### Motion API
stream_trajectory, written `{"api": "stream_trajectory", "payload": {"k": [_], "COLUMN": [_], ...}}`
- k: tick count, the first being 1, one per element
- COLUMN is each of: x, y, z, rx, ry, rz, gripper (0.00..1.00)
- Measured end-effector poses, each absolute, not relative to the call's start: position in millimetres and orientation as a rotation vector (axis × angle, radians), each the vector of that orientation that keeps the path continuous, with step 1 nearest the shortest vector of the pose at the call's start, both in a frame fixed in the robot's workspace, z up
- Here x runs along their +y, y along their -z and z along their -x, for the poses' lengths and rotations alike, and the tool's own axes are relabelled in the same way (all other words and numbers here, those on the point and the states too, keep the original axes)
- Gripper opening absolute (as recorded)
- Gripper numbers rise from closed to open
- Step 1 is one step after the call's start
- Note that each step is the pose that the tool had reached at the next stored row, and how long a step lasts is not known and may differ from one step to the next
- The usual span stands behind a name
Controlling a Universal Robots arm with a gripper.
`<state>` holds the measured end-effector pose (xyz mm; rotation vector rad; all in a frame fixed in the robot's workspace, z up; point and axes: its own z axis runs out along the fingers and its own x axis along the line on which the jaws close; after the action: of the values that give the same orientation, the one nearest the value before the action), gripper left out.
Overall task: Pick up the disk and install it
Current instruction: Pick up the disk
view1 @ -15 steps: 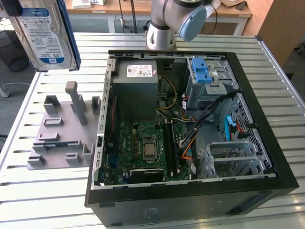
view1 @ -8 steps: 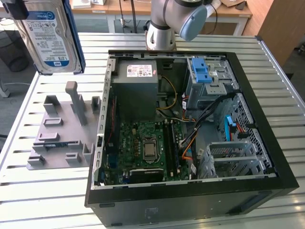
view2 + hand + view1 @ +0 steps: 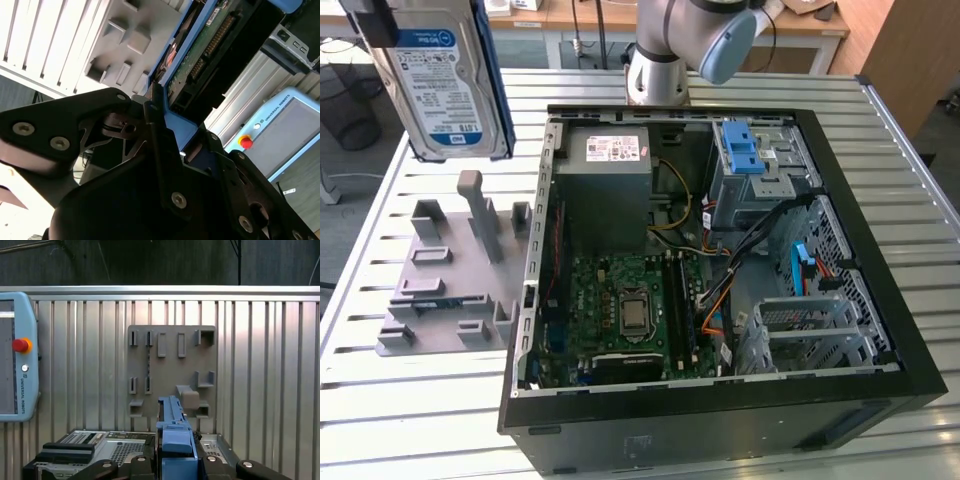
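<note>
Blue-railed disk [image 3: 445, 85] hangs clenched in the hand [image 3: 176, 462] above the grey rack [image 3: 445, 300] on the desk [image 3: 420, 420], to the exterior view's left of the open case [image 3: 720, 410]; its top edge is cropped.

disk [image 3: 445, 90] — top cut off at edge | arm [image 3: 670, 50] — upper part out of frame

The hand [image 3: 176, 466] hangs raised high — its fingers [image 3: 247, 471] clamped on the disk [image 3: 445, 85].
</note>
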<state>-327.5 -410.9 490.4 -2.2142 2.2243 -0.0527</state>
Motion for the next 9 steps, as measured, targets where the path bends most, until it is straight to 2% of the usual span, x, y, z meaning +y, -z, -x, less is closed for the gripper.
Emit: {"api": "stream_trajectory", "payload": {"k": [9], "x": [-414], "y": [-490], "z": [307], "rx": [2.224], "ry": [0.053], "rz": [2.214], "gripper": [0.36]}}
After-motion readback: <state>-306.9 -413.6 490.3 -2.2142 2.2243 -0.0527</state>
